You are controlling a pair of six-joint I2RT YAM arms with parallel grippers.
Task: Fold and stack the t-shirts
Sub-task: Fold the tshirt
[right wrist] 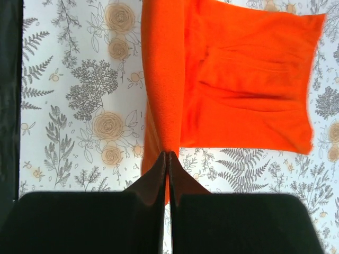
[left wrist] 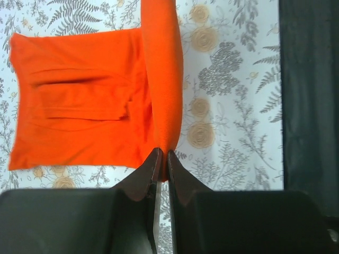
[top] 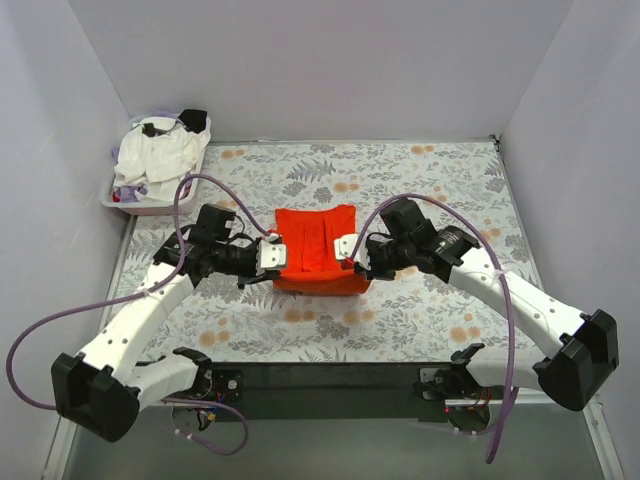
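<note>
Overhead view, far left corner:
- Pale tub (top: 118,203) against the left wall, at the far corner of the flowered cloth (top: 440,310). Contents: a heap of white shirts (top: 160,155) piled above the rim. A dark item lies on top at the back and cannot be made out.
- Orange shirt (top: 318,240), partly folded into a rough rectangle, at the middle of the flowered cloth and well apart from the tub.
- Left arm (top: 150,310): rises from its base at the near edge, elbow out to the left, wrist turned inward. Left claw (top: 272,257) is at the shirt's near left corner.
- Right arm (top: 510,295): mirrors it, elbow out to the right. Right claw (top: 348,247) is at the shirt's right edge.
- Purple cables (top: 190,190) loop over both arms.

Left wrist view:
- Left claw (left wrist: 162,159), fingers pressed together, pinching the orange shirt (left wrist: 79,121) at a corner.
- A thick orange fold runs from the fingertips straight up the frame, raised beside the flat part of the shirt.
- Flowered cloth (left wrist: 228,79) lies underneath; a black strip (left wrist: 310,90) runs along the right side.

Right wrist view:
- Right claw (right wrist: 167,159), fingers pressed together, pinching the orange shirt (right wrist: 249,79) at the opposite corner.
- The same kind of fold climbs from the tips, with the flat part to its right.
- Flowered cloth (right wrist: 79,95) shows at left; a black strip (right wrist: 10,95) lines the left edge.
</note>
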